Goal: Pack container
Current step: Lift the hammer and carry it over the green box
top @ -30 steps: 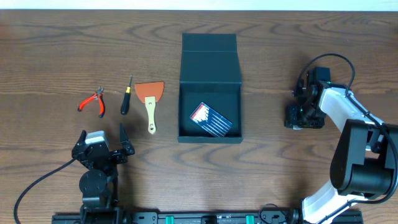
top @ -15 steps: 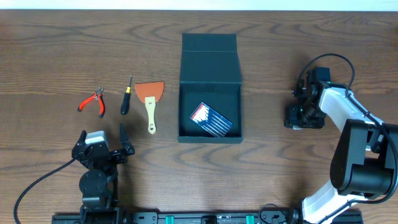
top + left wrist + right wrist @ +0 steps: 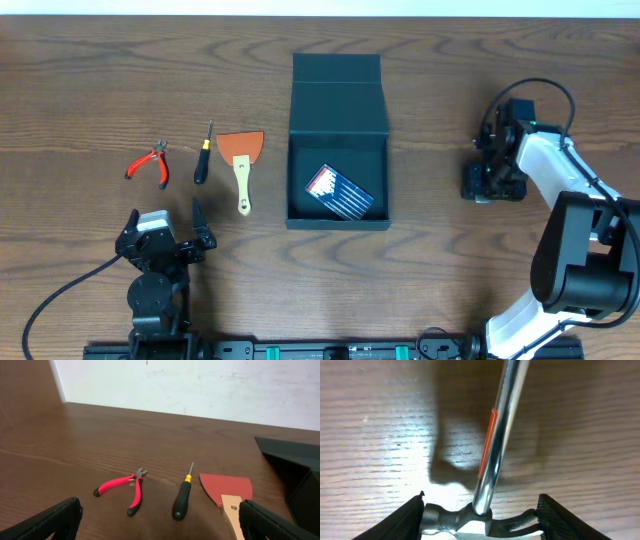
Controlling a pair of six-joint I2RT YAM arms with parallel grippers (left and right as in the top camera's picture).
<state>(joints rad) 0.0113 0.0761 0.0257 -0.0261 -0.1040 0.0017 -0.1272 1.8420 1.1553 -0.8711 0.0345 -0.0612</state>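
right gripper [image 3: 480, 519]: jaws part-open, clamped across hammer [image 3: 492, 440] head, right of frame | left gripper [image 3: 165, 238]: wide open, empty | container [image 3: 337, 100]: centre, lid back | advice: carry level, lower shaft clear of rim (head-heavy, may swing)

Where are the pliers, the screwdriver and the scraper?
pliers [image 3: 156, 157], overhead view, near the pivot.
screwdriver [image 3: 201, 168], overhead view, on the black handle.
scraper [image 3: 241, 146], overhead view, on the orange blade.
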